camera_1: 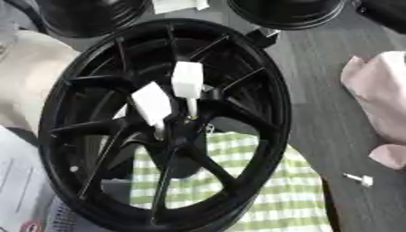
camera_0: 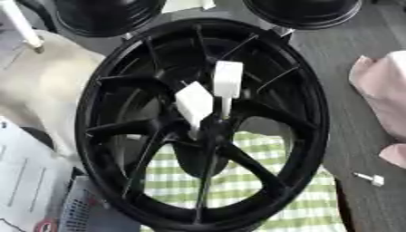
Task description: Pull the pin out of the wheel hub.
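Left eye view
Wheel: a black spoked wheel (camera_0: pixel 313 113) is seen standing tilted at the centre, its near rim resting on a checked cloth (camera_0: pixel 238 181).
Hub: the hub (camera_0: pixel 214 129) is found where the spokes meet.
Pins: two white pins are seen stuck into the hub, the left pin (camera_0: pixel 194 103) leaning left and the right pin (camera_0: pixel 228 81) more upright. Their blocky heads are just beside each other.
Loose pin: a small white pin-like piece (camera_0: pixel 371 179) is seen lying on the table, well right of the wheel.
Other things: a pink cloth (camera_0: pixel 389 90) is seen at the right edge and paper (camera_0: pixel 24 176) at the near left.

Right eye view
Far edge: two more black round parts (camera_1: pixel 285 13) are seen beyond the wheel, cut off by the top.
Hands: only a finger of the left hand is shown, at the top left of the left eye view, so the state of the fingers cannot be told.

Risks
Wheel shift: the wheel could probably be rocked or slid on the cloth if a pin were pulled sideways instead of along its shaft.
Wrong grasp: with the heads so close, both pins could be caught at once, or the neighbour knocked.

Hidden
Pin tips: how deep the shafts sit cannot be made out against the black hub.
Support: what props the wheel is not shown.
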Controlling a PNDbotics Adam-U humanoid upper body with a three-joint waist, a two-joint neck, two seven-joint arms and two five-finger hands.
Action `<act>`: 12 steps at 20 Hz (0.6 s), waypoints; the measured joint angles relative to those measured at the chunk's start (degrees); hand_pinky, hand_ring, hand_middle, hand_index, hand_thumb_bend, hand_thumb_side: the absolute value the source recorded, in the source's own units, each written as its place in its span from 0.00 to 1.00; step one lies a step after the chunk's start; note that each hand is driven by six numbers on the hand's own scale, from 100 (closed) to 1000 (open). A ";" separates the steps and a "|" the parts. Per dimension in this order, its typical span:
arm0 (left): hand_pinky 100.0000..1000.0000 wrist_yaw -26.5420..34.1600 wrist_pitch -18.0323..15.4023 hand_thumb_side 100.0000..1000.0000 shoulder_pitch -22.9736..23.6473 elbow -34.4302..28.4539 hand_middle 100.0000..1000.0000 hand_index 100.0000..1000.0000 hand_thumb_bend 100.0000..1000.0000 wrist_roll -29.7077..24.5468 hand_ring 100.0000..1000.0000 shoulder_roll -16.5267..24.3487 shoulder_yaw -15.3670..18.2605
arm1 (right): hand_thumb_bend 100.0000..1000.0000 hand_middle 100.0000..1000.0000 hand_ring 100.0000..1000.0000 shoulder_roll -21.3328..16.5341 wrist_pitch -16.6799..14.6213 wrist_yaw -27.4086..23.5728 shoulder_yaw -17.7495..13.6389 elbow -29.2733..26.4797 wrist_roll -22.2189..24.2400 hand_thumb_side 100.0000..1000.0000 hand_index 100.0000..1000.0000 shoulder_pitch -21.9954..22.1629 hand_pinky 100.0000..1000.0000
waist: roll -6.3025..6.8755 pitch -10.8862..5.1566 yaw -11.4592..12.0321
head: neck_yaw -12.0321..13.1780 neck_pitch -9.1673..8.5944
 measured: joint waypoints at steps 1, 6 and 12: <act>0.73 0.05 0.17 0.28 2.05 0.04 0.44 0.34 0.54 1.62 0.61 0.80 1.21 | 0.27 0.61 0.68 -0.02 0.00 -0.04 -0.12 -0.06 -0.13 0.32 0.73 0.16 0.83 | -0.16 0.00 0.00 | 0.05 -0.03; 0.73 -2.19 -0.05 0.29 10.02 0.73 0.45 0.34 0.53 7.08 0.61 2.45 5.60 | 0.27 0.61 0.68 -0.02 -0.17 -0.51 -0.69 -0.40 -0.65 0.32 0.73 0.33 0.83 | -1.39 0.01 -0.32 | 0.64 -0.68; 0.74 -7.71 0.09 0.30 17.14 3.45 0.47 0.38 0.57 10.94 0.63 2.23 8.25 | 0.27 0.61 0.68 -0.02 -0.18 -1.03 -1.10 -0.69 -0.91 0.32 0.73 0.84 0.83 | -2.45 0.05 -1.40 | 1.10 -0.17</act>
